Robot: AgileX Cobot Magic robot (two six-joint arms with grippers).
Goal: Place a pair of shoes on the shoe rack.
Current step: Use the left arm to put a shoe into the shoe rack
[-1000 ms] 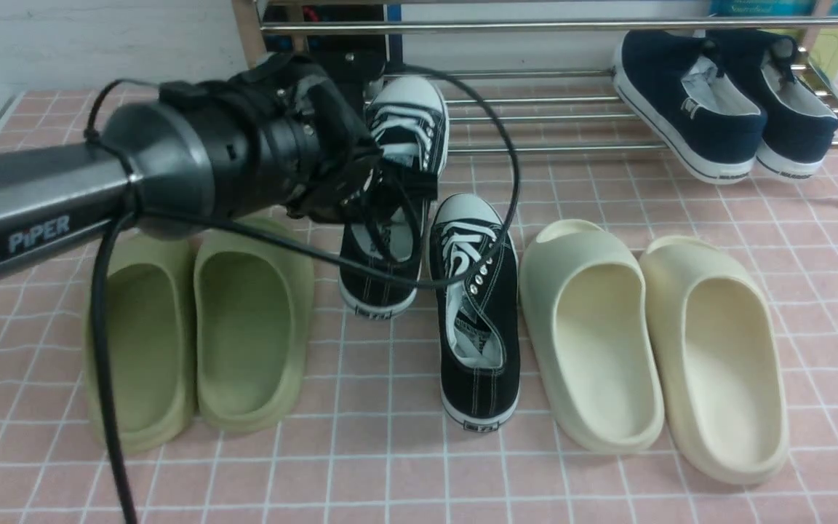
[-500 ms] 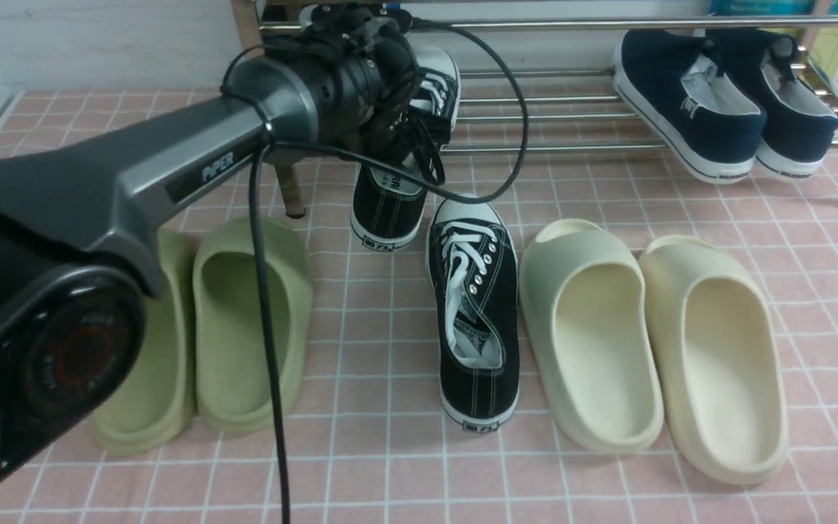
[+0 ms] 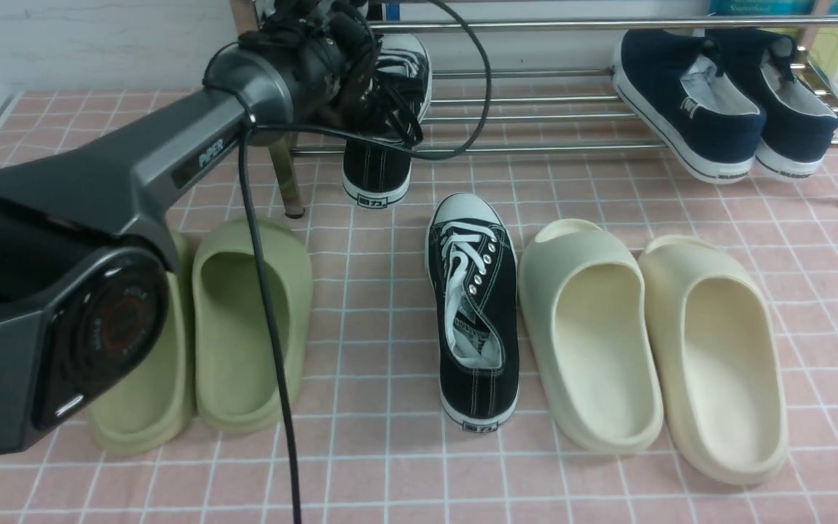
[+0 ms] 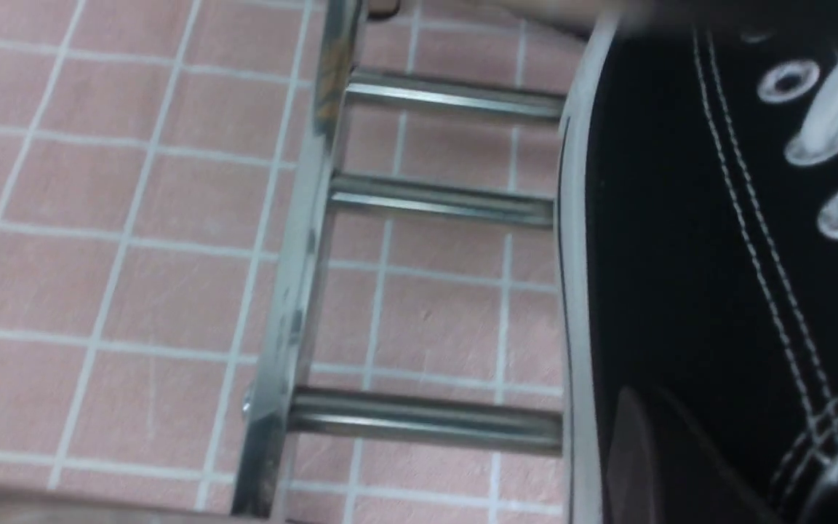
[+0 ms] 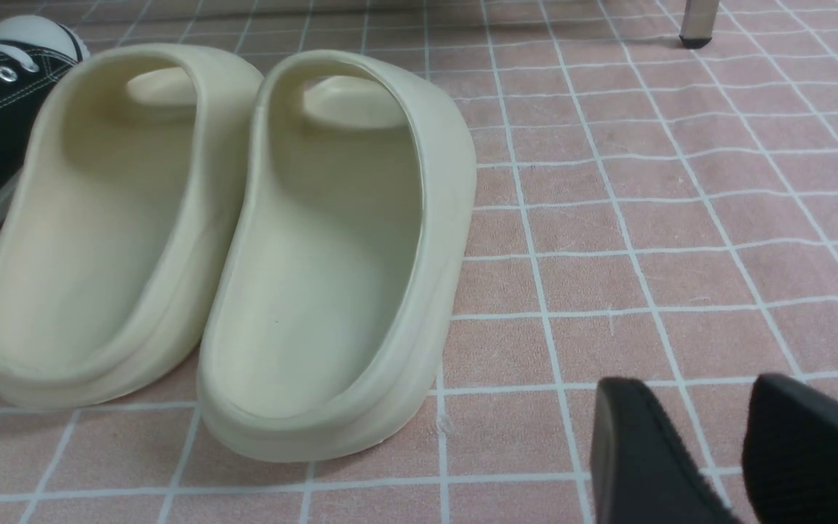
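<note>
Moved forward, one black canvas sneaker (image 3: 379,171) is at the chrome tube rack (image 3: 572,116), upper centre; left gripper's (image 3: 374,87) hold unclear, right gripper (image 5: 710,451) spread wide.

Two sneakers (image 3: 474,320); two slip-ons (image 3: 688,109); four slides (image 3: 593,342)

Green slides (image 3: 244,327), cream slides (image 3: 593,342) side by side, navy slip-on pair (image 3: 688,109), pink tiled floor (image 3: 390,466).

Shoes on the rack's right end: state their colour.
Navy shoes with white soles; the front view shows them best.
</note>
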